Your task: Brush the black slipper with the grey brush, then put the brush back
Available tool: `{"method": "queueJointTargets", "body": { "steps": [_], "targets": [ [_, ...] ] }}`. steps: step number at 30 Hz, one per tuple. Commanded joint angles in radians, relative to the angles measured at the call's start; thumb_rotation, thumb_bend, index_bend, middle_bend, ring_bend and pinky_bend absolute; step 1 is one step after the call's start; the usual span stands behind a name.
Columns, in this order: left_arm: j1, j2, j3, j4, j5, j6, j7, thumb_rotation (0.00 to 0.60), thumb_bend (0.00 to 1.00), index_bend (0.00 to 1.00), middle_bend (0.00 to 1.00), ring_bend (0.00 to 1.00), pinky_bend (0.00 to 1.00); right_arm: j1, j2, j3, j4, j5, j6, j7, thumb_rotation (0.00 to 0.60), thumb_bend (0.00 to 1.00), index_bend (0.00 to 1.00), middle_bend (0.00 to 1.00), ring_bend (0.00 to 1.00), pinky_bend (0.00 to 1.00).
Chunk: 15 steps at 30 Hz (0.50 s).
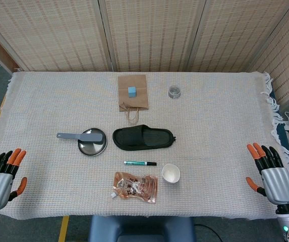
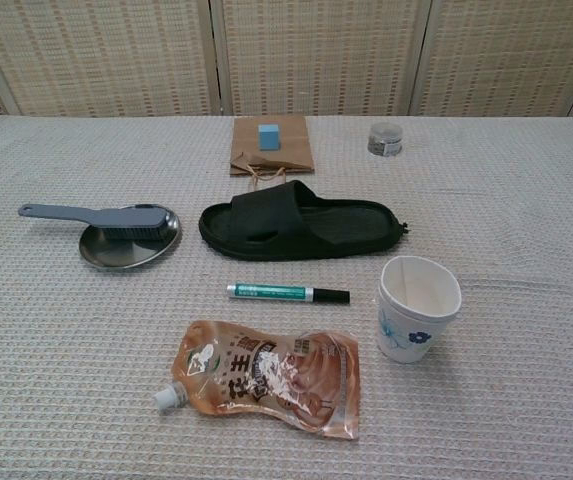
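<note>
The black slipper (image 1: 144,137) (image 2: 301,221) lies flat at the table's middle, its length running left to right. Just left of it the grey brush (image 1: 82,136) (image 2: 101,216) rests across a round metal plate (image 1: 92,146) (image 2: 129,249), its handle pointing left. My left hand (image 1: 3,173) sits at the table's near left edge, fingers spread, holding nothing. My right hand (image 1: 271,171) sits at the near right edge, also spread and empty. Both hands are far from the brush and slipper, and neither shows in the chest view.
A green marker (image 1: 139,163) (image 2: 287,293), a paper cup (image 1: 171,173) (image 2: 417,307) and an orange drink pouch (image 1: 134,187) (image 2: 271,377) lie in front of the slipper. Behind it are a brown paper bag (image 1: 133,93) (image 2: 271,146) with a blue cube (image 1: 132,91) (image 2: 268,136) and a small jar (image 1: 174,92) (image 2: 384,139).
</note>
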Motion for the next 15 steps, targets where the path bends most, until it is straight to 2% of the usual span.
{"method": "queueJointTargets", "body": {
  "steps": [1,6,8,9,11,13,15],
  "targets": [
    [-0.002,-0.001,0.001,-0.001,0.004,-0.003,0.001,0.600,0.46,0.00,0.00,0.00,0.06,0.000,0.001,-0.001,0.001,0.002,-0.004,0.002,0.600,0.15,0.00,0.00,0.00,0.00],
    [-0.027,-0.016,0.009,0.011,0.026,-0.035,-0.031,0.600,0.46,0.00,0.00,0.00,0.07,-0.004,0.009,0.003,-0.003,0.011,-0.001,0.012,0.600,0.15,0.00,0.00,0.00,0.00],
    [-0.050,-0.017,0.004,0.009,0.019,-0.074,-0.046,0.600,0.46,0.00,0.00,0.00,0.10,-0.005,0.009,0.005,-0.002,0.012,0.003,0.011,0.600,0.15,0.00,0.00,0.00,0.00],
    [-0.064,-0.016,-0.001,0.006,0.019,-0.090,-0.048,0.600,0.46,0.00,0.00,0.01,0.17,-0.005,0.008,0.005,-0.001,0.012,0.002,0.011,0.600,0.15,0.00,0.00,0.00,0.00],
    [-0.102,-0.019,-0.019,0.003,0.018,-0.130,-0.061,0.600,0.46,0.00,0.00,0.11,0.33,-0.004,0.008,0.005,-0.001,0.015,-0.004,0.015,0.600,0.15,0.00,0.00,0.00,0.00],
    [-0.139,-0.020,-0.036,-0.001,0.000,-0.181,-0.058,0.600,0.46,0.00,0.00,0.25,0.50,-0.003,0.008,0.006,-0.001,0.017,-0.006,0.015,0.600,0.15,0.00,0.00,0.00,0.00],
    [-0.185,-0.031,-0.060,0.002,-0.027,-0.244,-0.035,0.600,0.46,0.00,0.00,0.35,0.62,-0.003,0.007,0.007,0.001,0.017,-0.003,0.012,0.600,0.15,0.00,0.00,0.00,0.00]
  ]
}}
